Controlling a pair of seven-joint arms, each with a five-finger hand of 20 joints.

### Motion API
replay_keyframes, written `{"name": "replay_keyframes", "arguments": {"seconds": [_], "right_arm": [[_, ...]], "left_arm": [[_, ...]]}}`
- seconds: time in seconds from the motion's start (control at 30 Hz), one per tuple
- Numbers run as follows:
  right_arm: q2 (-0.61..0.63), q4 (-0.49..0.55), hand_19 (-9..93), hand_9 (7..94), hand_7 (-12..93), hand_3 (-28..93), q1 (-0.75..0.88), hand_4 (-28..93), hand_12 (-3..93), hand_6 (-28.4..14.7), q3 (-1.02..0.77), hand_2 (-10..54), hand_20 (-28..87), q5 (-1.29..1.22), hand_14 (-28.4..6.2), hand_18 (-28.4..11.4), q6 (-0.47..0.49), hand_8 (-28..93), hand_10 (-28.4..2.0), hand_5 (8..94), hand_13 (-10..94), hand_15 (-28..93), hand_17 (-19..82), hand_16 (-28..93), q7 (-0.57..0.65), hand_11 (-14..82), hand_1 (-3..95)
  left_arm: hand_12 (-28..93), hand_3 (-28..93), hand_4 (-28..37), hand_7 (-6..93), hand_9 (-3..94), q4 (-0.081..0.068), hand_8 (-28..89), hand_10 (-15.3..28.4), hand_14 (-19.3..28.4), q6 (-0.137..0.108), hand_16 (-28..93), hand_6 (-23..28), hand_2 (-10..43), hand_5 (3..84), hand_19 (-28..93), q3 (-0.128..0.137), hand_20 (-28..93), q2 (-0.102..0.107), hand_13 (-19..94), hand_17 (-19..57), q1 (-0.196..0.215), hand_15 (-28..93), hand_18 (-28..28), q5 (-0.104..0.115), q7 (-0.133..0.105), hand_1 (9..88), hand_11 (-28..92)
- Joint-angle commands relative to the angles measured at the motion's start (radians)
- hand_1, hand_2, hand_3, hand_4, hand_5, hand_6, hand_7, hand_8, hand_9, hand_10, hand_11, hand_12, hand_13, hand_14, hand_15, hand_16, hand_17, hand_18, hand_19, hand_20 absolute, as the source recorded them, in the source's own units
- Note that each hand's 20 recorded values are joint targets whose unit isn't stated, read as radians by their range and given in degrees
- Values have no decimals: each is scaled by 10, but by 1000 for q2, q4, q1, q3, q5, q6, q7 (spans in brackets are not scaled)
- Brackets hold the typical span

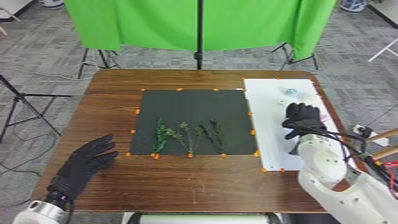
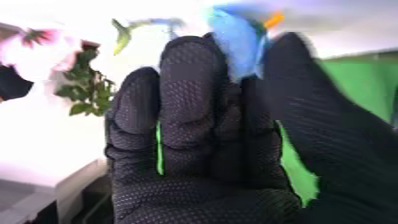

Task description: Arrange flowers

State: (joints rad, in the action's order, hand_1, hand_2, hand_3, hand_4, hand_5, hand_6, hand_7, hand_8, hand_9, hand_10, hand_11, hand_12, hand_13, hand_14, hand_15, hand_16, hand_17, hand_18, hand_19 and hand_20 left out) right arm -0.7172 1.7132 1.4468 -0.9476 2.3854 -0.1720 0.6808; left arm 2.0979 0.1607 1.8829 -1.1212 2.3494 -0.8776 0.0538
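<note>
1. Left hand (image 1: 84, 162): over the table's (image 1: 204, 190) left part, to the left of the mat; fingers extended and somewhat spread, holding nothing.
2. Mat (image 1: 191, 107): dark, lying on the table, with orange tabs along its edges; it bears the three stems of items 3 to 5, set side by side near its near edge.
3. Leafy stem (image 1: 161, 135): green, roughly lengthwise, the leftmost of the three.
4. Branched stem (image 1: 185, 132): thin and forked, its tips paler; between its two neighbours.
5. Dark stem (image 1: 214, 134): the rightmost on the mat, its fine leaves dark green.
6. Sheet (image 1: 266, 100): white, on the table just to the right of the mat, also edged with orange tabs.
7. Pale item (image 1: 290, 92): on the sheet, beyond the right hand; its kind cannot be told.
8. Right hand (image 1: 304, 116): above the sheet. The right wrist view shows its fingers partly curled and close together, the thumb apart from them. A blue thing (image 2: 234, 42) appears at the gap between fingers and thumb; whether it is touched or held cannot be told. In the same view, a pink flower (image 2: 44, 47) with green leaves (image 2: 86, 91) lies apart from the fingers.
</note>
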Motion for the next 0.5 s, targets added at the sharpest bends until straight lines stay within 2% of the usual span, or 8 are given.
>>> {"name": "replay_keyframes", "arguments": {"seconds": [0.03, 0.1, 0.17, 0.3, 0.4, 0.47, 0.5], "right_arm": [[-3, 13, 826, 838, 529, 816, 12, -283, 467, -11, -8, -95, 410, 18, 14, -173, -46, -141, -42, 694, 814, 501, 370, 395, -46, 238, 541], [-3, 26, 825, 843, 531, 822, 8, -283, 469, -12, -6, -95, 410, 26, 15, -174, -55, -150, -44, 701, 816, 495, 372, 401, -54, 231, 540], [-11, 34, 824, 846, 530, 828, -22, -283, 470, -12, 13, -95, 411, 27, 14, -173, -68, -161, -45, 706, 818, 491, 372, 406, -65, 226, 537], [-23, 48, 823, 850, 534, 834, -101, -283, 472, -12, 76, -95, 412, 41, 14, -174, -80, -167, -47, 708, 821, 486, 373, 411, -86, 223, 535], [-33, 78, 823, 851, 537, 835, -119, -283, 474, -12, 89, -95, 414, 47, 14, -174, -93, -169, -47, 707, 822, 484, 373, 416, -116, 221, 534], [-39, 102, 823, 851, 538, 836, -131, -283, 477, -12, 101, -95, 415, 48, 12, -174, -99, -170, -47, 707, 822, 484, 373, 418, -140, 221, 533], [-48, 112, 822, 851, 539, 836, -132, -283, 477, -12, 100, -95, 415, 50, 11, -174, -95, -169, -47, 706, 822, 484, 373, 419, -164, 220, 533]], "left_arm": [[145, 709, -283, 200, 266, -17, -105, 119, 154, 6, -40, 42, 7, 304, 533, 2, -7, 23, 214, -93, 12, 381, 222, 3, 6, 256, 215], [145, 709, -283, 200, 266, -17, -105, 118, 154, 10, -40, 42, 7, 305, 533, 8, -7, 36, 214, -92, 3, 382, 222, 10, -2, 256, 215], [145, 709, -283, 200, 266, -14, -106, 118, 154, -7, -40, 43, 7, 304, 532, 18, -7, 54, 214, -92, 4, 382, 222, 16, -26, 256, 215], [145, 709, -283, 199, 266, -10, -106, 119, 154, -34, -40, 43, 7, 305, 533, 39, -6, 88, 214, -92, -9, 382, 222, 28, -34, 256, 215], [144, 709, -283, 198, 265, -5, -106, 118, 154, -23, -40, 43, 7, 305, 534, 54, -6, 109, 214, -92, -23, 381, 222, 26, -26, 256, 215], [144, 708, -283, 198, 265, -10, -105, 118, 154, -23, -40, 43, 7, 304, 533, 55, -6, 127, 215, -92, -43, 380, 223, 30, -17, 256, 214], [144, 709, -283, 198, 264, -13, -105, 118, 154, -31, -40, 43, 7, 305, 533, 53, -7, 135, 215, -92, -45, 380, 223, 34, -20, 256, 214]]}}
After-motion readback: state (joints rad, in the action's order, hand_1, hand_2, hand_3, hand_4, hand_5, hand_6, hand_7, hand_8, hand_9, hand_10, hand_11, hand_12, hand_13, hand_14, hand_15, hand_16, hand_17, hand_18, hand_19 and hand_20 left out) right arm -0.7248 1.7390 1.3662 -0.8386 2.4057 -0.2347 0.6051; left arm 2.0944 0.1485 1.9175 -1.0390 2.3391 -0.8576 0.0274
